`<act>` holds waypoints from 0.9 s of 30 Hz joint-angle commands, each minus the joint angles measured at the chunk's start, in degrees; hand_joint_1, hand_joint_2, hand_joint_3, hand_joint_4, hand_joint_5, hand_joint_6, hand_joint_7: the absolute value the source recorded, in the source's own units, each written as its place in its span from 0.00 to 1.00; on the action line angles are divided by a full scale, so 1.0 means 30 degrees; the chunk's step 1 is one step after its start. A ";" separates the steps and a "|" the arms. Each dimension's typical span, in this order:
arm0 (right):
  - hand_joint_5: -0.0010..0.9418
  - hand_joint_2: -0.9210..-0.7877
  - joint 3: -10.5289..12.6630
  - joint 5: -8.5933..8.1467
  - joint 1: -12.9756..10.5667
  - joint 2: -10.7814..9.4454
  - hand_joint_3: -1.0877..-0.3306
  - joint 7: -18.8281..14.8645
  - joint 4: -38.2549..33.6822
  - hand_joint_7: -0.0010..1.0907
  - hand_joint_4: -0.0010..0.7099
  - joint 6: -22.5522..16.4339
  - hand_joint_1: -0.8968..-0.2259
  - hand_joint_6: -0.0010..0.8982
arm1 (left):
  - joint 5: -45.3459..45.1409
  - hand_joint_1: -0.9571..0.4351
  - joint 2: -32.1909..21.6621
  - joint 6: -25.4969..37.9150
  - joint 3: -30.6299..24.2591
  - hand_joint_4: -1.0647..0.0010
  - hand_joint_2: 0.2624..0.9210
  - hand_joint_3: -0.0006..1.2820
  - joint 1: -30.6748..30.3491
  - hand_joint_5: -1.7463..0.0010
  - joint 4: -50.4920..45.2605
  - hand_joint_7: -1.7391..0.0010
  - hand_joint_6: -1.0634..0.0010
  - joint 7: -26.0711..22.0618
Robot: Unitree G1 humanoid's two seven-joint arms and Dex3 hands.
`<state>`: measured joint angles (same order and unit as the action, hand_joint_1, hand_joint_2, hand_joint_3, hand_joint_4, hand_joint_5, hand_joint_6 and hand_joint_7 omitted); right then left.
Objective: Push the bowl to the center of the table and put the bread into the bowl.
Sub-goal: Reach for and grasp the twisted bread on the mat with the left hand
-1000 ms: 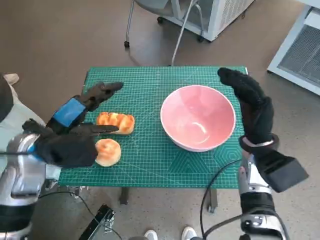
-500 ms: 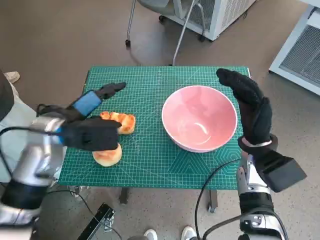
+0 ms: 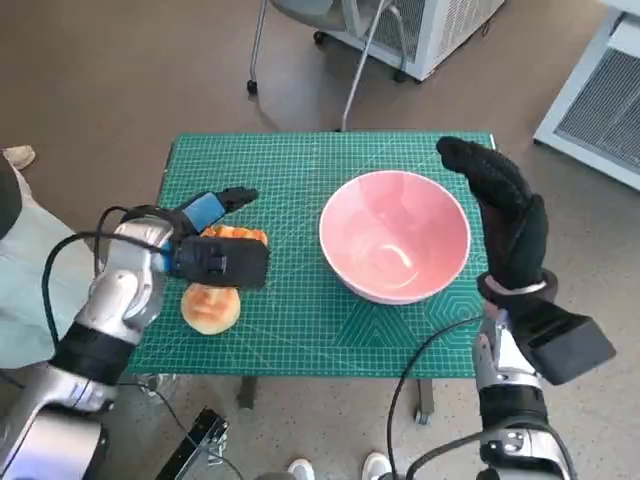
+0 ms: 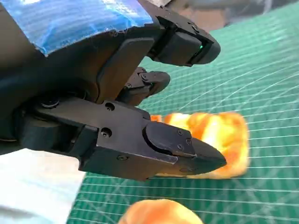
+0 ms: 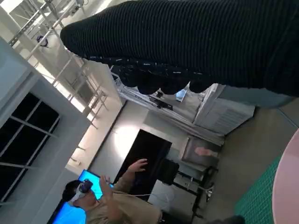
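Observation:
A pink bowl (image 3: 395,234) stands empty on the green mat, right of the middle. My right hand (image 3: 505,212) is raised in the air to the right of the bowl, fingers straight, holding nothing. Two breads lie on the left side: an oblong glazed loaf (image 3: 240,236) (image 4: 212,140) and a round bun (image 3: 210,307) (image 4: 156,212) nearer the front edge. My left hand (image 3: 215,250) (image 4: 121,116) hovers low over the oblong loaf, fingers spread above it and not closed around it, hiding most of it in the head view.
The green cutting mat (image 3: 300,330) covers the small table. A chair base (image 3: 300,40) and a white cabinet (image 3: 430,30) stand beyond the far edge. A person (image 5: 107,200) with raised hands shows in the right wrist view. Cables hang below the table's front.
My left hand has turned and dropped lower, moving right over the oblong loaf. The right hand and the bowl have stayed where they were.

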<state>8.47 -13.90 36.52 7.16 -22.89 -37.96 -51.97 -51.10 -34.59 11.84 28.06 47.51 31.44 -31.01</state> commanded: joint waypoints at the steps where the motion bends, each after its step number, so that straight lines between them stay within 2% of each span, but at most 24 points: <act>1: 0.01 0.00 0.0129 -0.0112 -0.0728 0.0013 0.52 0.0105 0.0162 0.75 0.49 0.0304 0.48 0.06 | -0.0747 0.67 0.0548 -0.0361 0.1034 0.81 0.81 0.00 0.0646 0.99 0.1781 0.98 0.62 0.0466; 6: 0.01 0.00 0.0211 -0.0007 -0.0838 -0.0073 0.53 0.0348 0.0288 0.74 0.49 0.0365 0.48 0.08 | -0.0798 0.67 0.1064 -0.0727 0.1595 0.74 0.78 0.01 0.1259 0.99 0.3853 0.98 0.57 0.0498; 9: 0.01 0.00 0.0199 0.0060 -0.0931 -0.0155 0.53 0.0521 0.0465 0.74 0.49 0.0437 0.48 0.08 | -0.0610 0.68 0.1285 -0.1276 0.1793 0.72 0.81 0.02 0.1575 0.99 0.5162 0.98 0.54 0.0621; 11: 0.01 0.00 0.0184 0.0112 -0.0966 -0.0190 0.54 0.0620 0.0497 0.74 0.49 0.0458 0.48 0.09 | -0.0467 0.70 0.1341 -0.1559 0.1805 0.64 0.84 0.03 0.1713 0.97 0.5716 0.96 0.49 0.0793; 12: 0.01 0.00 0.0173 0.0145 -0.0967 -0.0205 0.54 0.0664 0.0486 0.73 0.49 0.0458 0.48 0.09 | -0.0406 0.70 0.1343 -0.1700 0.1799 0.60 0.86 0.03 0.1770 0.93 0.5916 0.95 0.47 0.0883; 13: 0.01 0.00 0.0164 0.0170 -0.0966 -0.0214 0.54 0.0694 0.0480 0.73 0.50 0.0459 0.48 0.10 | -0.0364 0.71 0.1348 -0.1809 0.1803 0.57 0.88 0.03 0.1827 0.81 0.6073 0.92 0.45 0.0960; 14: 0.01 0.00 0.0148 0.0224 -0.0972 -0.0242 0.54 0.0742 0.0464 0.73 0.50 0.0434 0.47 0.10 | -0.0294 0.79 0.1305 -0.2009 0.1783 0.52 0.92 0.06 0.1860 0.61 0.6180 0.79 0.47 0.1072; 15: 0.01 0.00 0.0137 0.0261 -0.0980 -0.0259 0.55 0.0772 0.0449 0.73 0.50 0.0411 0.47 0.10 | -0.0235 0.82 0.1220 -0.2254 0.1755 0.50 0.93 0.08 0.1848 0.54 0.6213 0.73 0.49 0.1260; 16: 0.01 0.00 0.0128 0.0292 -0.0974 -0.0271 0.55 0.0800 0.0425 0.73 0.49 0.0395 0.47 0.10 | -0.0189 0.78 0.1162 -0.2447 0.1740 0.49 0.93 0.11 0.1856 0.40 0.6271 0.61 0.47 0.1411; 17: 0.01 0.00 0.0133 0.0291 -0.0956 -0.0265 0.55 0.0802 0.0376 0.73 0.49 0.0392 0.47 0.10 | -0.0226 0.74 0.1076 -0.2643 0.1771 0.49 0.94 0.14 0.1855 0.31 0.6301 0.53 0.46 0.1656; 20: 0.01 0.00 0.0141 0.0253 -0.0896 -0.0251 0.55 0.0783 0.0297 0.72 0.49 0.0448 0.47 0.10 | -0.0424 0.71 0.0876 -0.3063 0.1912 0.57 0.84 0.27 0.1910 0.16 0.6407 0.44 0.43 0.2332; 22: 0.01 0.00 0.0130 0.0171 -0.0884 -0.0287 0.55 0.0731 0.0296 0.72 0.49 0.0474 0.47 0.10 | -0.0584 0.70 0.0695 -0.3389 0.2004 0.66 0.68 0.46 0.1940 0.07 0.6413 0.34 0.41 0.2801; 25: 0.01 0.00 0.0105 0.0126 -0.0842 -0.0345 0.55 0.0696 0.0274 0.72 0.49 0.0476 0.47 0.10 | -0.0671 0.69 0.0575 -0.3719 0.2071 0.71 0.57 0.58 0.2067 0.02 0.6608 0.28 0.41 0.3175; 27: 0.01 0.00 0.0086 0.0105 -0.0804 -0.0395 0.55 0.0646 0.0182 0.71 0.49 0.0406 0.47 0.10 | -0.0732 0.69 0.0470 -0.4004 0.2134 0.71 0.52 0.62 0.2218 0.01 0.6834 0.27 0.40 0.3433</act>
<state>8.77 -13.34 34.89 6.43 -20.95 -36.42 -51.32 -52.96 -31.75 1.08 34.02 53.14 50.93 -21.98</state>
